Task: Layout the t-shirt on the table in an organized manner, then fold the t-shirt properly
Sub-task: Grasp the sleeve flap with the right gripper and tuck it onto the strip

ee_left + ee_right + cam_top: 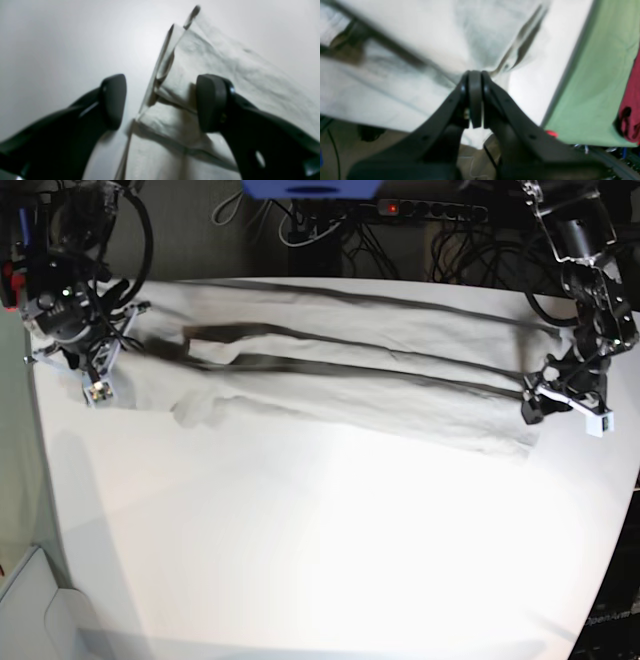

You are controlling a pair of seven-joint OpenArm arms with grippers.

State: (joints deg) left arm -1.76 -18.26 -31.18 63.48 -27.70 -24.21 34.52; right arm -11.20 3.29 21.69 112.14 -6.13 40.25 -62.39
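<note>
The pale t-shirt (350, 380) lies pulled long across the far half of the white table (320, 540), with dark fold lines running left to right. My left gripper (565, 412) stands at the shirt's right end. In the left wrist view it (162, 102) is open, one finger over bare table (62, 37), the other over the t-shirt (225, 65), straddling its layered edge. At the shirt's left end my right gripper (97, 385) is shut; in the right wrist view the t-shirt (395, 75) gathers into the closed fingertips of the gripper (475, 97).
A power strip with cables (430, 210) runs behind the table's far edge. Green cloth (600, 75) and red cloth (630, 105) hang just off the table's left side. A white box (30, 610) sits at the near left corner.
</note>
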